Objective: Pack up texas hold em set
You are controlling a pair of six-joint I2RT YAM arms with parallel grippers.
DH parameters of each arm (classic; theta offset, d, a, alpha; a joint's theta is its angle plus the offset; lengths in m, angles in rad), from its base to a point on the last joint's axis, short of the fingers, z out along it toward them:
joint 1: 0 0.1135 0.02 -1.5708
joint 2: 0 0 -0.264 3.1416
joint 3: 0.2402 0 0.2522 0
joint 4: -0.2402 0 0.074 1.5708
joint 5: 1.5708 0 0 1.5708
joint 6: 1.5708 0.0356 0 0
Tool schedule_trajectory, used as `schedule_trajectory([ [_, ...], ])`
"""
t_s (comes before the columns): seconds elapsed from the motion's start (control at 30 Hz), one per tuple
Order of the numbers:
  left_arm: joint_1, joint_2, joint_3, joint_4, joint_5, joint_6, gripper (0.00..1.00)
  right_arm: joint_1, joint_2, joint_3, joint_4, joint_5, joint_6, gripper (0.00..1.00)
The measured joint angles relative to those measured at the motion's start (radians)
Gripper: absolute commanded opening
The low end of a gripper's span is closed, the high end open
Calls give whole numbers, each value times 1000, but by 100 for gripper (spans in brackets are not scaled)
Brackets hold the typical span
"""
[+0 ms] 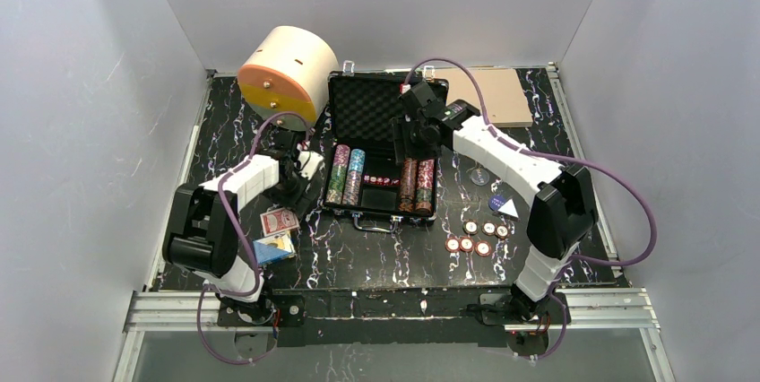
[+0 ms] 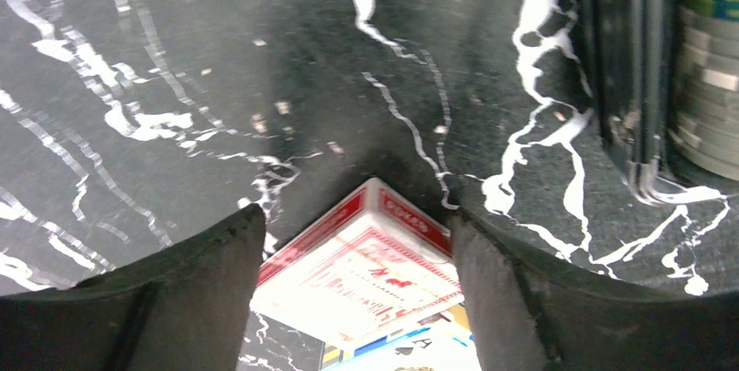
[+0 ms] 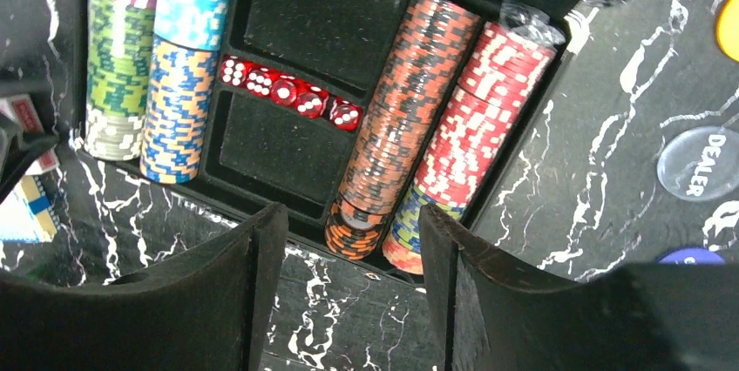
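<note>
Left wrist view tells the story: the red deck [image 2: 366, 275] lies flat on the table [image 2: 174, 57], showing in the gap between the fingers of the left gripper [image 2: 355, 214]. The fingers are apart and, as far as I can see, not clamped on anything. One corner of the deck points straight ahead, so its long side runs diagonally to the fingers instead of square across. I reckon the wrist needs a twist before a clean squeeze. A blue deck [image 2: 410, 349] peeks out from under its near edge, so it might get dragged along.

The case [image 1: 363, 108] sits open just to the right of that hand, with chips [image 3: 187, 84] stacked in rows and dice [image 3: 288, 91] down the middle. The two pockets [image 3: 270, 140] either side of the dice look bare, probably where the cards go.

The left arm is clearly the closer one. The right gripper [image 3: 353, 214] hangs over the open case, fingers apart, holding nothing.

The table is dark, marbled and flat. There are loose chips [image 1: 475, 237] and a dealer button [image 3: 695, 162] out on the right, well apart from the cards.
</note>
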Motion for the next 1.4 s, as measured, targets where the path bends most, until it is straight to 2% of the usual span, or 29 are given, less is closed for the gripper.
schedule_trajectory([
  [0.2,0,-100,-1,70,-173,-116,93,72,-17,-25,110,-106,-144,75],
  [0.37,8,-257,45,73,-372,-263,97,211,-7,-21,245,-256,-283,80],
  [0.5,15,-290,207,-16,-558,-437,97,314,76,8,353,-341,-400,82],
  [0.6,18,-289,346,-164,-760,-634,96,360,177,35,419,-412,-486,81],
  [0.77,25,-337,477,-296,-945,-784,96,388,340,37,534,-498,-645,83],
  [0.9,25,-399,539,-326,-977,-822,96,396,412,38,616,-536,-766,86],
  [1.03,25,-432,562,-308,-942,-810,97,397,477,83,669,-565,-865,87],
  [1.4,24,-373,630,-303,-796,-776,98,397,626,224,773,-583,-981,90],
])
